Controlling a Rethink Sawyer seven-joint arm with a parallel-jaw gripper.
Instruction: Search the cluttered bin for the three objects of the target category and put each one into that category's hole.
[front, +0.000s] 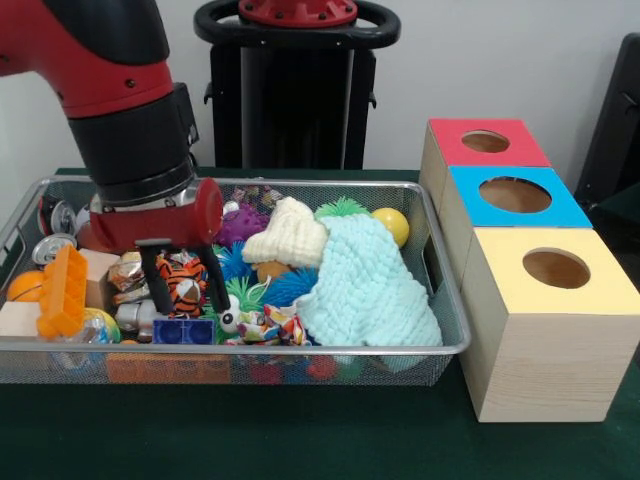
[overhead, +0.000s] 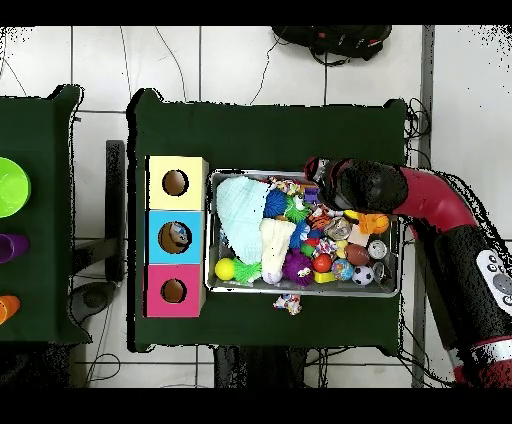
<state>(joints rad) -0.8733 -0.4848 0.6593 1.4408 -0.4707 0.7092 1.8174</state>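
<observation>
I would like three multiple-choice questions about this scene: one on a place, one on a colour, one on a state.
1. Where does the hand hang?
A. over the bin's left part in the front view
B. over the blue-topped box
C. beside the bin

2. Which top lies between the other two boxes?
A. red
B. blue
C. yellow

3. How is the hand?
A. shut on a bottle
B. open, holding nothing
C. hidden

Key: 1 A, its fingers point down at the toys there; 2 B, red and yellow flank it; 3 B, the fingers stand apart.
</observation>
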